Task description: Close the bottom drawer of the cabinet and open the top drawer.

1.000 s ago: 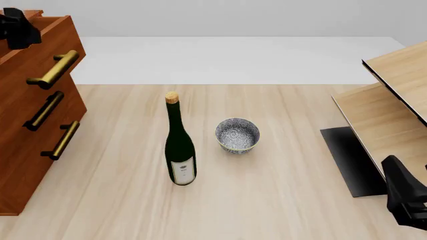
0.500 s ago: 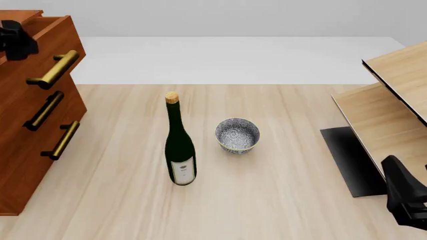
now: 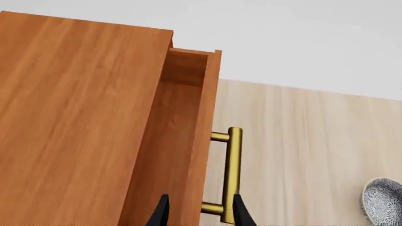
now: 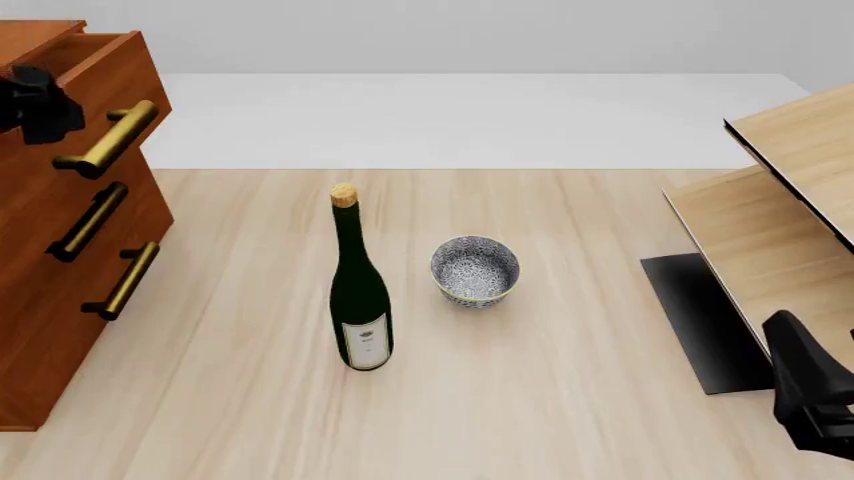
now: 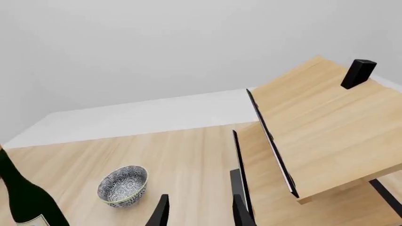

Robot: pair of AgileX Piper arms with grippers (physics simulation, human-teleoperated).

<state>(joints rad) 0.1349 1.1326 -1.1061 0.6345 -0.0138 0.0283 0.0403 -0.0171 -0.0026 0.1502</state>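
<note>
The reddish-brown cabinet (image 4: 27, 340) stands at the table's left edge. Its top drawer (image 4: 118, 68) sticks out past the two below, brass handle (image 4: 107, 140) forward. The bottom drawer (image 4: 67, 325) has its front level with the middle drawer's. My left gripper (image 4: 34, 100) is open, just above the top drawer's front. In the left wrist view its gripper (image 3: 199, 217) has the fingers either side of the drawer front (image 3: 204, 127) and handle (image 3: 233, 174), not closed on them. My right gripper (image 4: 807, 400) is open and empty at the near right; its gripper (image 5: 199, 214) shows in the right wrist view.
A dark green wine bottle (image 4: 360, 300) stands mid-table with a patterned bowl (image 4: 474, 270) to its right. A pale wood shelf unit (image 4: 787, 200) on a black base (image 4: 701, 320) fills the right side. The bowl (image 5: 124, 184) and shelf (image 5: 326, 127) show in the right wrist view.
My left gripper has come lower in the front view, closer to the top drawer's handle. The drawers, bottle, bowl and right arm have not moved.
</note>
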